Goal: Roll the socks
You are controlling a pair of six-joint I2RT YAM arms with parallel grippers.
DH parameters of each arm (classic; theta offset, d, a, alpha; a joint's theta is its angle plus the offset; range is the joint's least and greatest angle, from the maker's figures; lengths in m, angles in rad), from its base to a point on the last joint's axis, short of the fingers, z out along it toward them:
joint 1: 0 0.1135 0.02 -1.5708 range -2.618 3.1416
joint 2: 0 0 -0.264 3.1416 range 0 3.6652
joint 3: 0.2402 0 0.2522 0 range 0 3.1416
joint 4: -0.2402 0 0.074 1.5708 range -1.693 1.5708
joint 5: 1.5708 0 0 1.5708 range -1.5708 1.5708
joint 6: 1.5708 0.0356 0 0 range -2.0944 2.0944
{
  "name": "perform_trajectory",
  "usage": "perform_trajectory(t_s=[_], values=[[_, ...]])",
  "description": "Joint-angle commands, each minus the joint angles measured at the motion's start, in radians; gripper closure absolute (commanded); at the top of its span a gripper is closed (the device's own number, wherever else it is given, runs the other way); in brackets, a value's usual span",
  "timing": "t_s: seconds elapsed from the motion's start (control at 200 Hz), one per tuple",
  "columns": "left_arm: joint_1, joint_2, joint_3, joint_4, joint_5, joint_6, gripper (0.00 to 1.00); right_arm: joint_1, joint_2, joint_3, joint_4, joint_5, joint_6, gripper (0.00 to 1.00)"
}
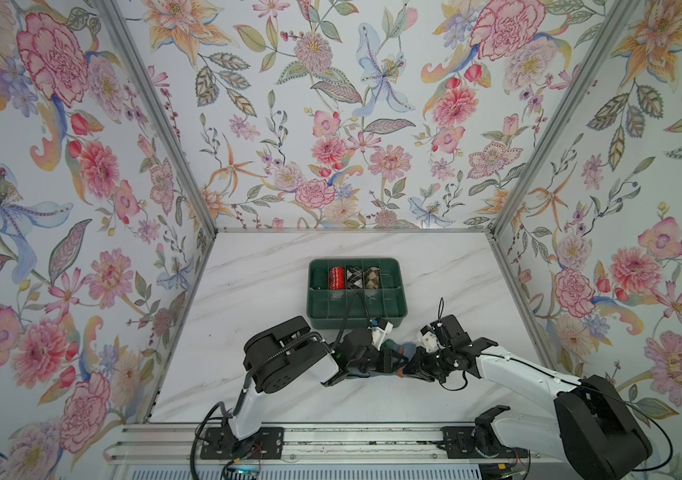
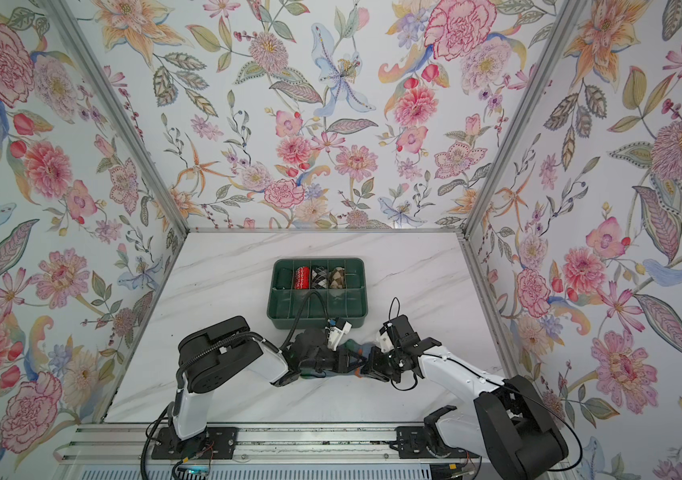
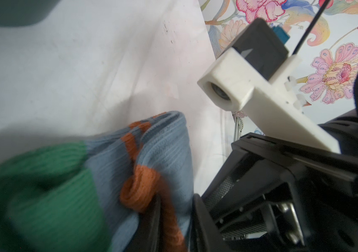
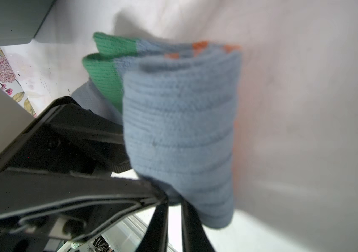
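Socks [image 1: 403,348] bunched over veined white tabletop [image 1: 272,266], floral-papered walls [image 1: 60,166] around.

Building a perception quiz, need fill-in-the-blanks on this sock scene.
1. The socks are grey-blue, orange and ___.
2. The left gripper and right gripper flank them on the table, outside the ___.
3. The red bundle carries a ___ pattern.
Missing: green; tray; white.
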Motion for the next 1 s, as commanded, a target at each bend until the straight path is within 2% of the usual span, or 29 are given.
perform_trajectory(t_s=[0.0, 0.21, 0.385, 0.601, 0.696, 0.806, 0.846, 0.956, 0.996], values=[[0.008, -0.030, -0.007, -0.141, -0.035, 0.012, 0.70, -0.009, 0.026, -0.027, 0.023, 0.002, -0.022, 0.85], [0.021, -0.104, 0.021, -0.304, -0.076, 0.065, 0.69, -0.012, 0.041, -0.042, 0.040, -0.003, -0.020, 0.85], [0.024, -0.141, 0.062, -0.432, -0.090, 0.110, 0.74, -0.015, 0.035, -0.041, 0.046, -0.005, -0.016, 0.85], [0.042, -0.216, 0.067, -0.454, -0.138, 0.119, 0.78, -0.015, 0.037, -0.045, 0.066, -0.013, -0.007, 0.85], [0.053, -0.250, 0.074, -0.463, -0.140, 0.125, 0.76, -0.015, 0.017, -0.042, 0.065, -0.017, -0.004, 0.79], [0.060, -0.290, 0.094, -0.546, -0.160, 0.165, 0.77, -0.017, -0.019, -0.021, 0.033, -0.004, -0.007, 0.78], [0.061, -0.307, 0.101, -0.595, -0.177, 0.187, 0.79, -0.017, -0.034, -0.009, 0.013, 0.004, -0.013, 0.78], [0.063, -0.343, 0.107, -0.726, -0.213, 0.234, 0.97, -0.015, -0.067, 0.040, -0.066, 0.050, -0.039, 0.74], [0.063, -0.358, 0.106, -0.774, -0.223, 0.249, 1.00, -0.013, -0.078, 0.061, -0.098, 0.070, -0.050, 0.73]])
